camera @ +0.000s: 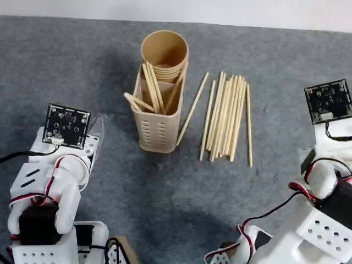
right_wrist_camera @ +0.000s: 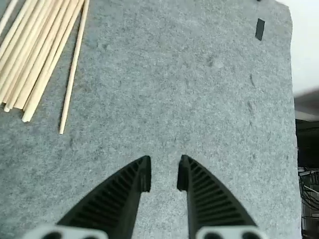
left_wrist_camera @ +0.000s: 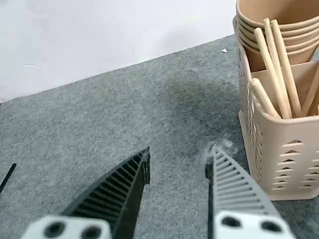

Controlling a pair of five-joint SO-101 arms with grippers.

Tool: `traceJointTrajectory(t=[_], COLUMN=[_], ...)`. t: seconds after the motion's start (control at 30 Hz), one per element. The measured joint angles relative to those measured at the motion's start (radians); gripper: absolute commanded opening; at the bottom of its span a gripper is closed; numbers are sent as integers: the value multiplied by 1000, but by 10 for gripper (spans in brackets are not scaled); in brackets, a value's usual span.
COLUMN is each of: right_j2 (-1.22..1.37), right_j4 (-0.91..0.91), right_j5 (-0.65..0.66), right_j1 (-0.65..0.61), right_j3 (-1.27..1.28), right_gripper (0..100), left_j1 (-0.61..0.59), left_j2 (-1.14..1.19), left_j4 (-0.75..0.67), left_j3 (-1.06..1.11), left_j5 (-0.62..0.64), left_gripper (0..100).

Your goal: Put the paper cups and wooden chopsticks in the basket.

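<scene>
— Where are the cups (camera: 164,50)?
— Stacked in the basket's (camera: 158,132) far compartment. A few chopsticks (camera: 153,88) stand in the near one.
— And the others?
— A loose bundle (camera: 226,118) lies on the grey mat (camera: 165,203) just beside the basket, the nearest stick reaching its base.
— The claws?
— The left claw (left_wrist_camera: 179,149) is half open, empty, near the basket. The right claw (right_wrist_camera: 164,159) is parted narrowly, empty, over bare mat, apart from the bundle.
— Anything else?
— A black scrap (right_wrist_camera: 259,29) lies near the mat's edge, with a white surface (camera: 220,11) beyond.
</scene>
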Motion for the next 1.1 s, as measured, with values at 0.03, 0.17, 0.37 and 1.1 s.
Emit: traceJointTrajectory(t=[0.03,0.17,0.37,1.1], right_j2=[0,0,0,399], right_j4=[0,0,-58,-1007], right_j5=[0,0,0,-583], right_j1=[2,2,-127,-468], right_j3=[5,75,203,499], right_gripper=[101,101,99,101], left_j1=[0,0,0,-110], left_j2=[0,0,-3,2], left_j4=[0,0,32,-92], left_j3=[0,0,0,359], left_j5=[0,0,0,77], left_gripper=[206,206,206,206])
